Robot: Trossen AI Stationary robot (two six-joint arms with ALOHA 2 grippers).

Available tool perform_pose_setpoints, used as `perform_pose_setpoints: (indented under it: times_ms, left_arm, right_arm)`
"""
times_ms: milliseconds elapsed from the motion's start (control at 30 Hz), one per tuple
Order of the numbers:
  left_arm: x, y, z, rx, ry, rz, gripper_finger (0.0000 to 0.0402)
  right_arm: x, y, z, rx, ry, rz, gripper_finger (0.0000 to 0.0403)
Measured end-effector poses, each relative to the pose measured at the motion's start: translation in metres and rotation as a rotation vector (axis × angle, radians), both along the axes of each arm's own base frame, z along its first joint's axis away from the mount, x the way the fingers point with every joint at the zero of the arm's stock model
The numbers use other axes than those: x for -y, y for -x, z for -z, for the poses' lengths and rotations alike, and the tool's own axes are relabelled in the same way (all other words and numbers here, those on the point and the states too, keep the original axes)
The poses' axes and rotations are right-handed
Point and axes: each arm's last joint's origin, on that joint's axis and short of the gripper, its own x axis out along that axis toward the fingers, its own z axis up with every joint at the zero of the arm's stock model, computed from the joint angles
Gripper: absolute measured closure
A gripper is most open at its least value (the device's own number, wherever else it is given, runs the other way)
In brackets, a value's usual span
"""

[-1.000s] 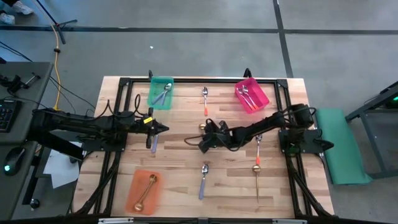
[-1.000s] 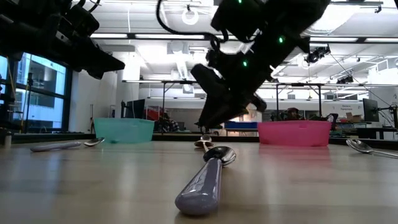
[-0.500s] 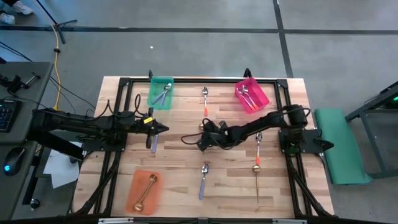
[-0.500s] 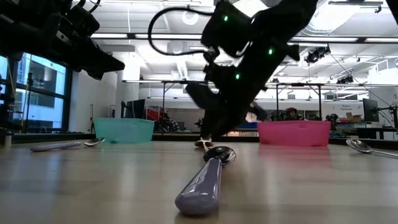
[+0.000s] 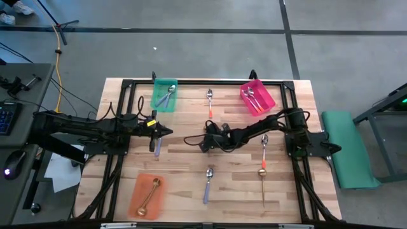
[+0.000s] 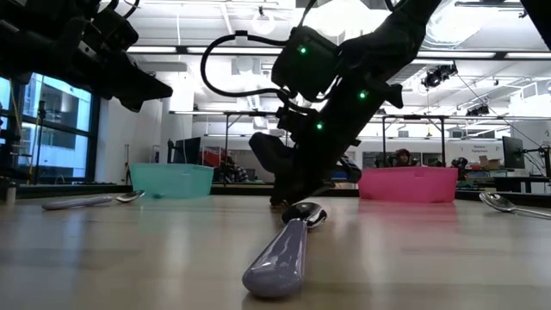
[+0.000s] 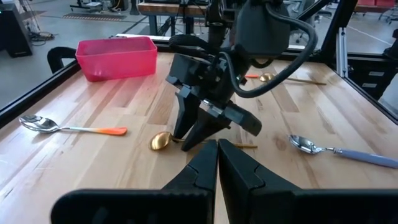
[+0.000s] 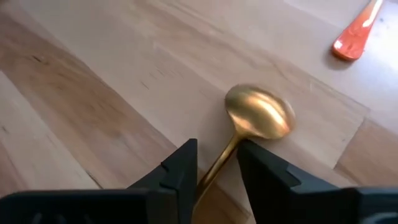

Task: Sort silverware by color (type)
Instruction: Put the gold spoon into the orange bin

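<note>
From above, the right hand [image 5: 206, 141] sits low at mid-worktop [image 5: 184, 172], hiding what lies under it; its own wrist camera shows the gold spoon [image 8: 254, 121] there, handle running between the two dark fingers [image 8: 177, 174], which stand a little apart on either side of it, not clearly pinching it yet. The left wrist view adds the side-on picture: the right hand's fingertips are down at the wood just beside the gold bowl [image 7: 160, 140], with an orange spoon [image 7: 68, 128] near it and a lavender spoon [image 7: 336, 150] on the far side. The left hand [image 5: 166, 131] hangs above the worktop's left part, its fingers pressed together with nothing between them, a fact plain in its wrist view. The high view alone shows all three bins: green bin [image 5: 165, 94], pink bin [image 5: 257, 97], orange bin [image 5: 147, 196] with a gold spoon inside
</note>
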Motion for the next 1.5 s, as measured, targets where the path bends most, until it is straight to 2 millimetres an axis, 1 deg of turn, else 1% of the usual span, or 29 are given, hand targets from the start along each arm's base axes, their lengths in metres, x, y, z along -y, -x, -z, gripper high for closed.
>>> perform_pose_setpoints:
  times_ms: [100,300,367,500,633,700,800,967,1167,1367,1500]
  left_arm:
    - [0.000,0.000,0.000,-0.001,0.002,0.001,0.0397]
    - [0.000,0.000,0.000,-0.001,-0.002,0.001,0.0397]
    - [0.001,0.000,0.000,-0.001,0.004,0.003,0.0397]
    - [0.005,-0.001,-0.002,0.023,-0.005,0.036,0.0397]
    - [0.011,-0.001,-0.008,0.113,-0.009,0.072,0.0397]
    - [0.013,0.002,-0.004,0.185,-0.017,0.086,0.0397]
    - [0.013,0.010,0.008,0.268,-0.023,0.092,0.0397]
    - [0.013,0.010,0.011,0.246,0.005,0.063,0.0396]
    - [0.013,0.010,0.012,0.246,0.029,0.067,0.0391]
    - [0.013,0.010,0.011,0.248,0.030,0.067,0.0369]
    - [0.014,0.010,0.010,0.267,0.031,0.076,0.0343]
  right_arm:
    - [0.000,0.000,0.000,-0.005,0.012,-0.015,0.0315]
    - [-0.002,-0.001,0.000,-0.025,0.043,-0.063,0.0386]
    - [-0.003,-0.002,0.000,-0.024,0.060,-0.090,0.0398]
    - [-0.008,-0.007,-0.002,0.008,0.083,-0.170,0.0396]
    - [-0.017,-0.012,-0.014,0.070,0.163,-0.248,0.0400]
    - [-0.021,-0.015,-0.021,0.109,0.203,-0.277,0.0401]
    - [-0.024,-0.020,-0.028,0.163,0.266,-0.305,0.0402]
    - [-0.026,-0.029,-0.044,0.306,0.349,-0.336,0.0402]
    - [-0.027,-0.034,-0.070,0.479,0.436,-0.369,0.0402]
    - [-0.032,-0.035,-0.091,0.656,0.465,-0.463,0.0403]
    - [-0.037,-0.034,-0.104,0.783,0.504,-0.520,0.0403]
